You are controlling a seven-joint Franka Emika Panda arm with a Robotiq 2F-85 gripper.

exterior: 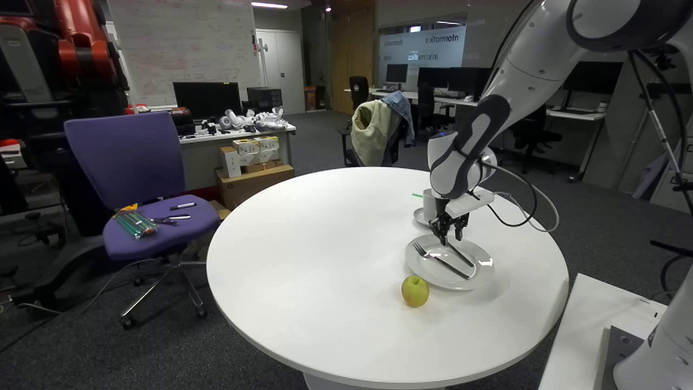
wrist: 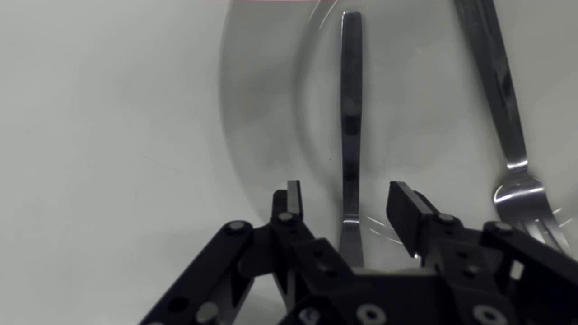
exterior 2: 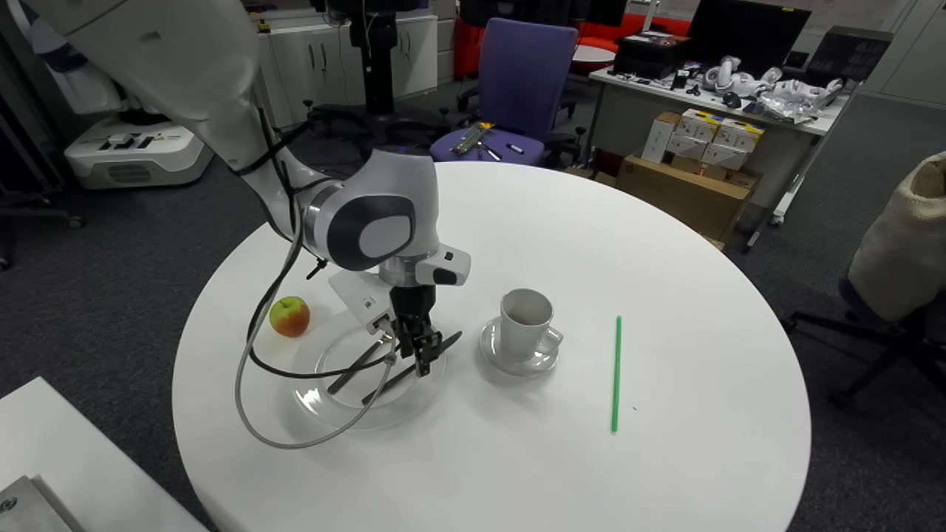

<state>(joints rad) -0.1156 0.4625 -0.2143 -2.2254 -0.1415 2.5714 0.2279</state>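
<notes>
Tool (wrist: 347, 203), jaws partway parted and empty, straddles one table knife (wrist: 351, 113), centre of the wrist frame. A grasp or release seems in hand; next calls for closing squarely or lifting clear. One plate (wrist: 253, 99) carries it and one fork (wrist: 505, 122), upper right. In an exterior view: one cup (exterior 2: 519, 334) on one saucer (exterior 2: 490, 349), centre; one apple (exterior 2: 290, 316), left; one green straw (exterior 2: 616, 373), right.

Glare flecks the plate (exterior: 482, 264), while the dimmer, greyer wrist view shows soft shadow beside the knife (wrist: 351, 113).
</notes>
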